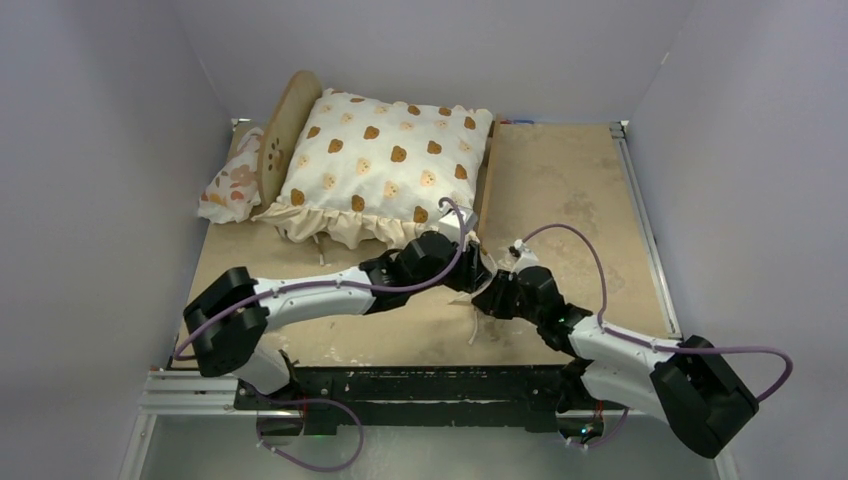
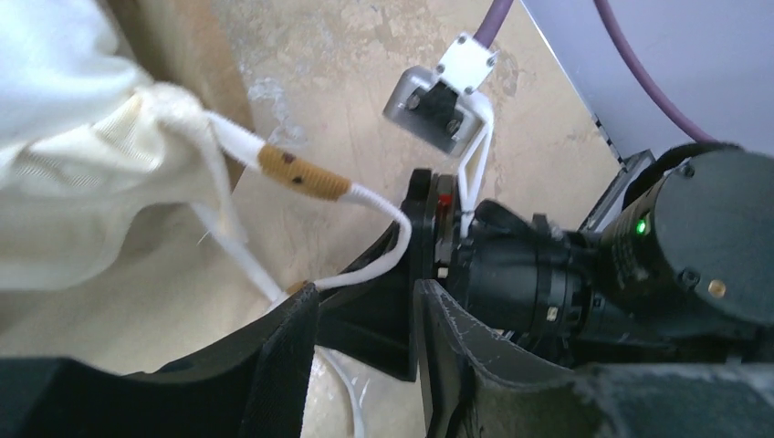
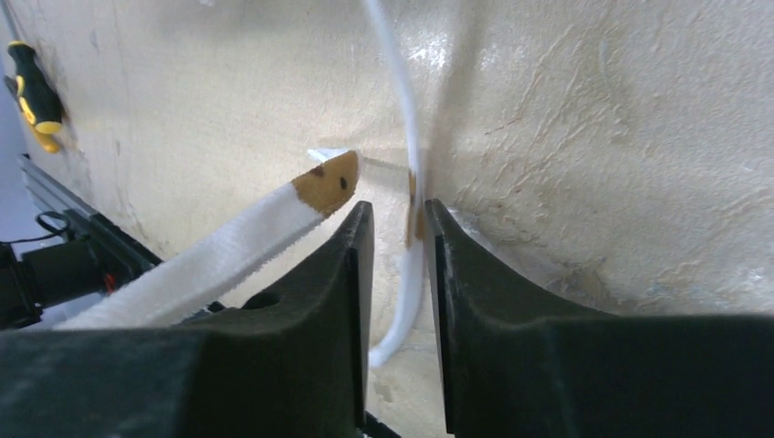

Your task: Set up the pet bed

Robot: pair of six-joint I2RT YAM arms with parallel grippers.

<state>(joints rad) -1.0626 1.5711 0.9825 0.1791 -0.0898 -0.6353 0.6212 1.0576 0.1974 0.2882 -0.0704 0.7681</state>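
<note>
Jaws stood part open on both: our left gripper (image 2: 365, 292) held nothing, a white tie (image 2: 301, 173) touching one fingertip; our right gripper (image 3: 398, 212) showed a narrow slot with another tie (image 3: 408, 137) running loose through it. We judged the ties wanted pinching close to their brown tips, off the cushion's (image 1: 385, 160) near-right corner. Beneath the cushion sat the pet bed (image 1: 286, 128), lengthwise left-right, headboard (image 1: 297, 93) at the cushion's left.

We read no text, labels, brands or numbers anywhere; the cushion (image 1: 385, 165) carries only bear-face prints, no lettering.
</note>
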